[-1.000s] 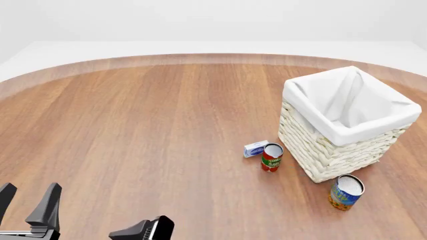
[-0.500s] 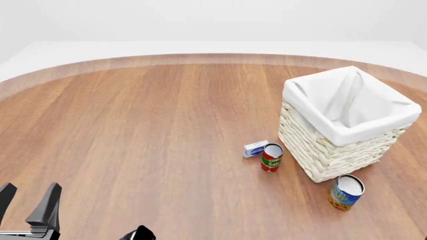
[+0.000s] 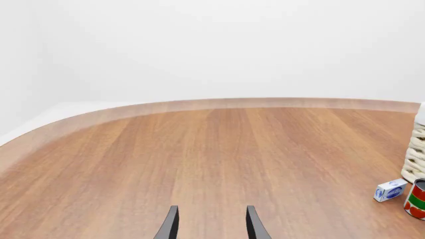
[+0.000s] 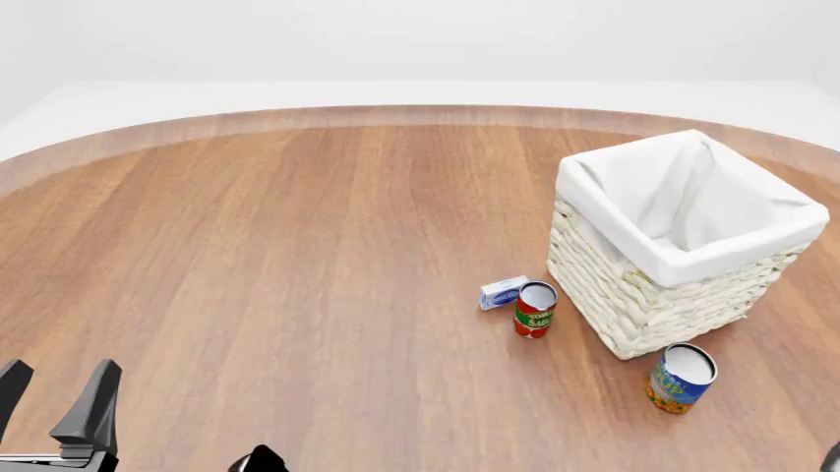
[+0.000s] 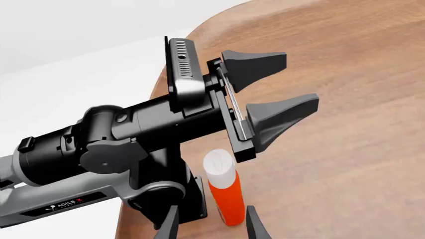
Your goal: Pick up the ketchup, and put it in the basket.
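1. The ketchup (image 5: 222, 189) stands upright on the surface (image 4: 289, 246), close beside the base of the left arm (image 5: 119, 144). It shows only in the right wrist view; the front view does not show it.
2. Handling, as a judgement: a smooth plastic bottle, probably light and fairly stiff, tall and narrow, so easily tipped by a sideways nudge. Its sides look slippery. The best hold appears to be across the orange-red body below the white cap, not on the cap itself.
3. The right gripper (image 5: 211, 225) is spread slightly wider than the bottle, empty, fingers either side of the lower body. Whether they touch it cannot be told.
4. The left gripper (image 3: 211, 224) is parted and empty, pointing out across bare surface.
5. The left arm hangs directly over the bottle, its gripper just beyond the cap. A straight lift risks striking it; this is the main obstruction.
6. The basket (image 4: 680, 246) stands well apart, on the right side of the surface.
7. A red-and-green can (image 4: 534, 310) and a small blue-and-white box (image 4: 502, 292) sit just beside the basket's near-left wall; an orange can (image 4: 680, 378) sits near its front corner. None blocks the open top.
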Controlling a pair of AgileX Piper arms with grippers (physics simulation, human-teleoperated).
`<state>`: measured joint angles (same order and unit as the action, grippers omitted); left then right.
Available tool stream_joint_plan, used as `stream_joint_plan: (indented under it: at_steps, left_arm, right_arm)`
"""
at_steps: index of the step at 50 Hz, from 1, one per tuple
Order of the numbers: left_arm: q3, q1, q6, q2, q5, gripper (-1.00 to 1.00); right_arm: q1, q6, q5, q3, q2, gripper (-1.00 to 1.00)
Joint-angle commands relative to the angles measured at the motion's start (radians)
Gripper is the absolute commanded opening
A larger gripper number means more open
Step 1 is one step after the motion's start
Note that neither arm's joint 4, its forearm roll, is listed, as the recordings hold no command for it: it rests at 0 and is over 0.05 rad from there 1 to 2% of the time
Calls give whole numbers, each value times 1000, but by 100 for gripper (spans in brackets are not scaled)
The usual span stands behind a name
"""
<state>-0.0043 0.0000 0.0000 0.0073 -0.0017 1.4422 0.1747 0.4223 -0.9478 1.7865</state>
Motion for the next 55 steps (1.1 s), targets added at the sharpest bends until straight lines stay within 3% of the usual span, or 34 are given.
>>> stream_joint_plan:
  at_steps: [1,55]
  left_arm:
    - [0,0,0,0,0,100]
    - [0,0,0,0,0,100]
  right_arm:
    - [0,18,-9,-22,21,100]
    - [-21,34,-46,-135,143,100]
